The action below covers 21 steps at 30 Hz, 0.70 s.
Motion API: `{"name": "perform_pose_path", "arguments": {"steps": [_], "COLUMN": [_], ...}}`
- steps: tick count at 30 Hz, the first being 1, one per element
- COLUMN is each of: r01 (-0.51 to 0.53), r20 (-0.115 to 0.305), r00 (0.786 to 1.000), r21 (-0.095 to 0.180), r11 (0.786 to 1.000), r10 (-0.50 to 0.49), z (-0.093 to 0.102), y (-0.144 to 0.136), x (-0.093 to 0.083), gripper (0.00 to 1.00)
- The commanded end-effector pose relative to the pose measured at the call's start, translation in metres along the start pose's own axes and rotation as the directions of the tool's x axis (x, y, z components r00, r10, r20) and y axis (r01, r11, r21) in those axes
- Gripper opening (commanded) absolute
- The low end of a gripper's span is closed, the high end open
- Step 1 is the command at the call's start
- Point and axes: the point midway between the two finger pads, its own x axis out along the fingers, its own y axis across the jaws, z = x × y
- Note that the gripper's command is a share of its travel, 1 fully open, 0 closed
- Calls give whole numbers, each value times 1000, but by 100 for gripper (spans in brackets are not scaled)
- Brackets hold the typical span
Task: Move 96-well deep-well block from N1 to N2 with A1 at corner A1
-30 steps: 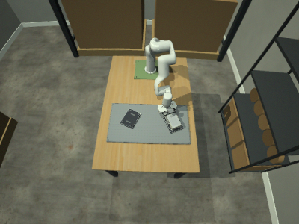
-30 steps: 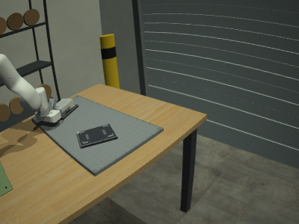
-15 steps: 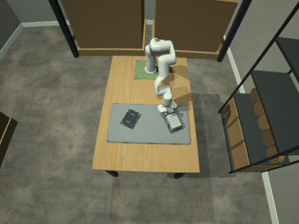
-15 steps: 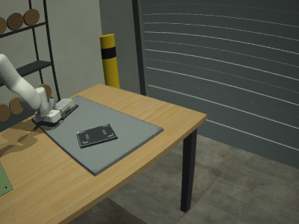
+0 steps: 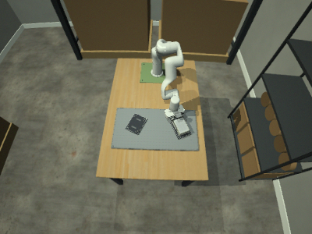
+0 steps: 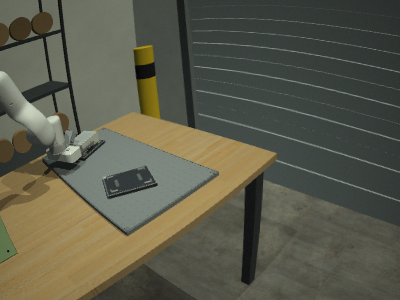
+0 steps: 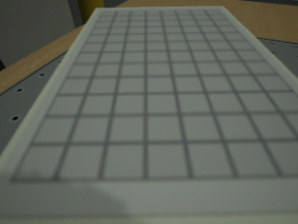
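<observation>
The pale 96-well block (image 5: 181,125) (image 6: 89,137) (image 7: 145,105) is at nest N1 (image 5: 174,128) (image 6: 94,149), a dark frame at the right in the top view. It looks level, at or barely above the nest; the exact height is unclear. My gripper (image 5: 178,119) (image 6: 76,148) is low at the block's end nearest the arm base and shut on the block. Its fingertips are hidden in the wrist view. The block's far corners look square there; its cut-off corner is out of sight. Nest N2 (image 5: 136,124) (image 6: 130,181) is empty, turned at an angle; its A1 mark is not readable.
Both nests stand on a grey perforated board (image 5: 156,138) (image 6: 170,175) (image 7: 30,95) on the wooden table (image 5: 152,164) (image 6: 240,150). The arm stands on a green plate (image 5: 146,74) at the table's back. A dark shelf unit (image 5: 288,113) is beyond the table at the right in the top view.
</observation>
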Motion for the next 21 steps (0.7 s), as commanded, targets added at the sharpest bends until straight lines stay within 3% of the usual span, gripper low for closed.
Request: {"name": "perform_pose_path", "arguments": {"steps": [1, 21], "r01": [0, 0], "r20": [4, 4], "r00": [1000, 1000], "r21": [0, 0], "r11": [1000, 1000], "r10": [0, 0], "z": [6, 16], "y": [0, 0], "x": [1, 1], "gripper": [0, 0]}}
